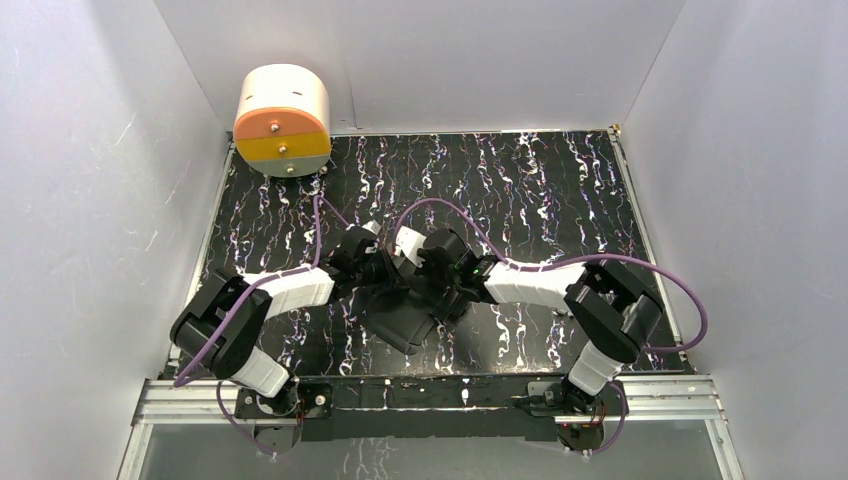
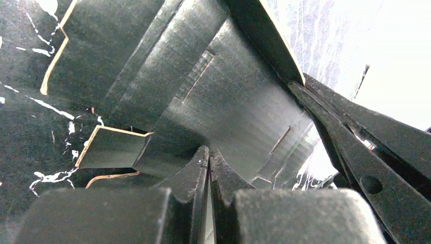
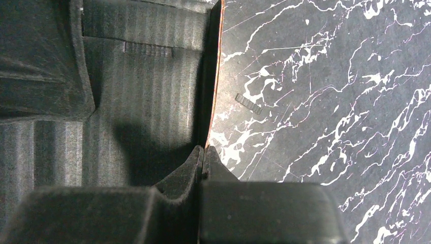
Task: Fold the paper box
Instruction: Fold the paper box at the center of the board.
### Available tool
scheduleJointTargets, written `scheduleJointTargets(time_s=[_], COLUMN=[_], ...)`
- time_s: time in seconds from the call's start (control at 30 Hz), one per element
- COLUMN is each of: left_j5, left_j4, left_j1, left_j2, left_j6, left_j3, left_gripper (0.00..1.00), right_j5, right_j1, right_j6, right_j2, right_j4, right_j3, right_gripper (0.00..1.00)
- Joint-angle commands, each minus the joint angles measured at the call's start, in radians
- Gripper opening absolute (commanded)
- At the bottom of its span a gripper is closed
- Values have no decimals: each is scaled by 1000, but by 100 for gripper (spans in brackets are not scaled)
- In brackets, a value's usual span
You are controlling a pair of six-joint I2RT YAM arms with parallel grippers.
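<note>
The paper box, a creased black card blank with flaps, lies partly lifted at the middle of the marbled table between both arms. In the left wrist view the paper box fills the middle of the frame. My left gripper is shut, its tips against a broad card panel, and I see no card between them. My right gripper is shut on the box's brown-cut edge, which runs straight down into its jaws. From above, the left gripper and the right gripper nearly meet over the card.
A cream and orange cylinder stands at the back left corner. Purple cables loop over the table behind the arms. White walls close in three sides, and an aluminium rail runs along the near edge.
</note>
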Motion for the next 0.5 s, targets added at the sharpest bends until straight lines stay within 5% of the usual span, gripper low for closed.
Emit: scheduleJointTargets(time_s=[0.0, 0.47], left_j5=[-1, -33], left_j4=[0, 39], left_j1=[-1, -1], left_j2=[12, 63], left_j6=[3, -3], left_j3=[21, -6], left_gripper=[1, 0], right_j5=[-6, -129], right_j1=[1, 1], right_j6=[10, 71], right_j2=[-67, -187], right_j4=[39, -11], right_j3=[46, 67], right_gripper=[1, 0])
